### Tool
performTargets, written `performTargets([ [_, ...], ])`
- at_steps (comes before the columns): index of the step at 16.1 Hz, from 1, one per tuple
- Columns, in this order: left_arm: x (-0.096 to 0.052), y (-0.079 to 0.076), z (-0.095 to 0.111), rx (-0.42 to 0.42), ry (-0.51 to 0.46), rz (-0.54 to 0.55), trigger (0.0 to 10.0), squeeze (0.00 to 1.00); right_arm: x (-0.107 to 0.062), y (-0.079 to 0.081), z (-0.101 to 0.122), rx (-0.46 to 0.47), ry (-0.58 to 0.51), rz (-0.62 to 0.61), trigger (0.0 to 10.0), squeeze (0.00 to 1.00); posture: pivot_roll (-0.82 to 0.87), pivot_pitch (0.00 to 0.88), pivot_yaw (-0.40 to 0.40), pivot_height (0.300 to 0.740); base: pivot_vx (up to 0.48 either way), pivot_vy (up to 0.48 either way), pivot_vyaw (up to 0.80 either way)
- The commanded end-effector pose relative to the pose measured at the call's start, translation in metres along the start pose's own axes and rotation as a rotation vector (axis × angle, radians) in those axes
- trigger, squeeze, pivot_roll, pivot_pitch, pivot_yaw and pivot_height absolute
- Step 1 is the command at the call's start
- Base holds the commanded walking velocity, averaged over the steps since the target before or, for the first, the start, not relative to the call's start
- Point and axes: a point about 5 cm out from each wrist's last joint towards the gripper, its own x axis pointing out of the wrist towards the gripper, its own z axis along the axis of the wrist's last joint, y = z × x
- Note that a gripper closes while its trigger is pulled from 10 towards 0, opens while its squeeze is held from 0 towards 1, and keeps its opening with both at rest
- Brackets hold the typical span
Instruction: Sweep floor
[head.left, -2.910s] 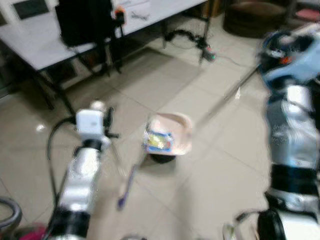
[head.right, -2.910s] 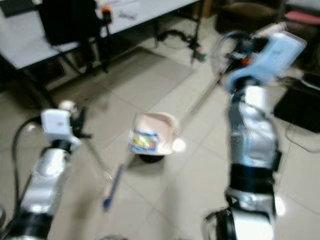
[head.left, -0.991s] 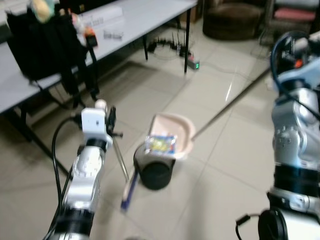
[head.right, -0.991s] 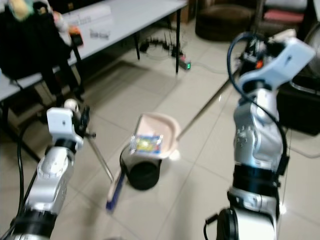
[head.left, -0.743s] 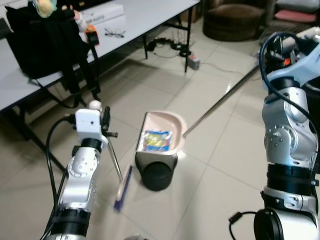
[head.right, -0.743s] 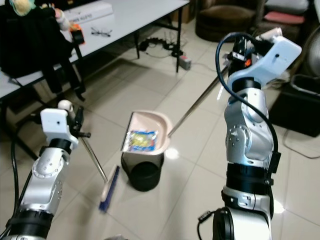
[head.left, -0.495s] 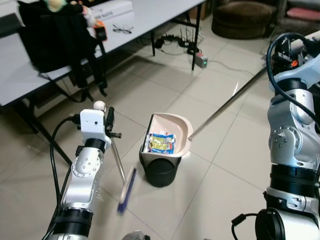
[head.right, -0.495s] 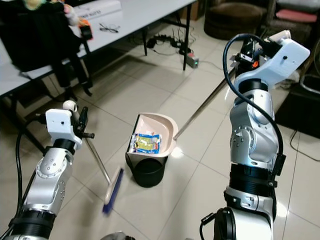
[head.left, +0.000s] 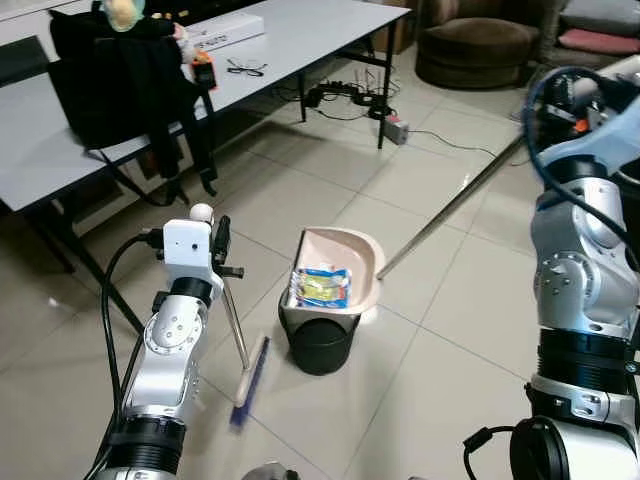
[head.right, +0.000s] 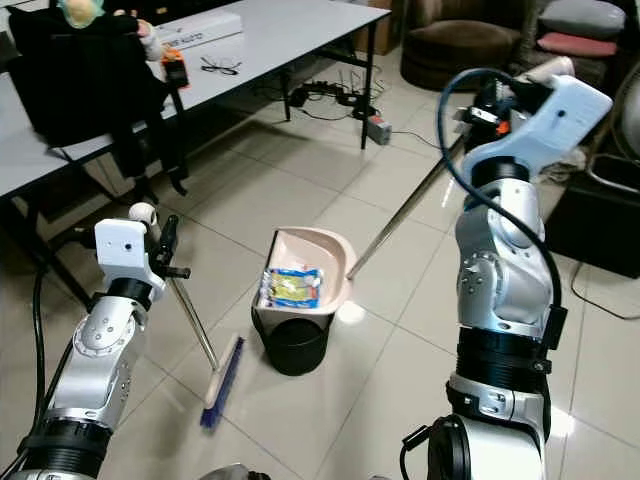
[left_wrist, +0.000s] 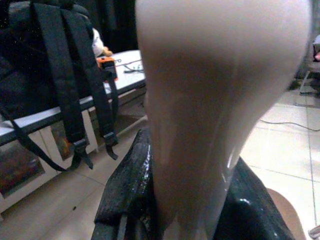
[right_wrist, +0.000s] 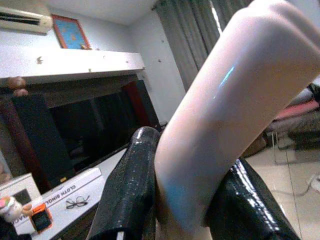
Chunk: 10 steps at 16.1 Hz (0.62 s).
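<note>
The right gripper (head.right: 492, 100) is clamped on the upper end of the dustpan handle (head.right: 400, 216); in the right wrist view both black fingers (right_wrist: 131, 185) press against the pale handle grip. The handle runs as a long metal rod down and toward the robot's left to the pink dustpan (head.left: 340, 268). The dustpan is held in the air directly above a black waste bin (head.left: 319, 338), pan roughly level, with a blue and yellow wrapper (head.left: 323, 286) lying in it.

The left gripper (head.left: 218, 252) is closed on the top of the broom handle (head.left: 234, 324); the left wrist view shows the rounded pale handle end seated between the fingers (left_wrist: 125, 190). The broom head (head.left: 250, 383) rests on the tiled floor (head.left: 450, 340) just beside the bin, on the robot's left side of it.

Task status, as a judgement: collection appears done, since the litter sits in the pan and no other debris can be made out on the nearby tiles. Remaining: tip the pan so the wrapper drops into the bin, then put down both tools. The pan must stay centred over the bin opening during tipping, or the wrapper may slide past the rim
</note>
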Motion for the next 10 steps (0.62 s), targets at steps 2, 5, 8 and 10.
performTargets([
  [2,0.001,0.0,0.007,0.02,-0.029,-0.015,10.0,0.0,-0.001,0.014,0.014,-0.031,-0.097,0.101,10.0,0.0,-0.05,0.024,0.058,0.74,0.0,0.0,0.0],
  [5,0.001,-0.001,0.007,0.025,-0.026,-0.022,10.0,0.0,-0.01,0.036,0.006,-0.117,-0.085,0.258,10.0,0.0,-0.05,0.026,0.06,0.74,0.0,0.0,0.0],
  [8,0.001,-0.002,0.006,0.029,-0.024,-0.027,10.0,0.0,-0.023,0.063,-0.006,-0.224,-0.11,0.416,10.0,0.0,-0.05,0.028,0.062,0.74,0.0,0.0,0.0],
  [10,0.001,-0.002,0.006,0.032,-0.024,-0.029,10.0,0.0,-0.033,0.078,-0.014,-0.224,-0.148,0.46,10.0,0.0,-0.05,0.027,0.062,0.74,0.0,0.0,0.0],
])
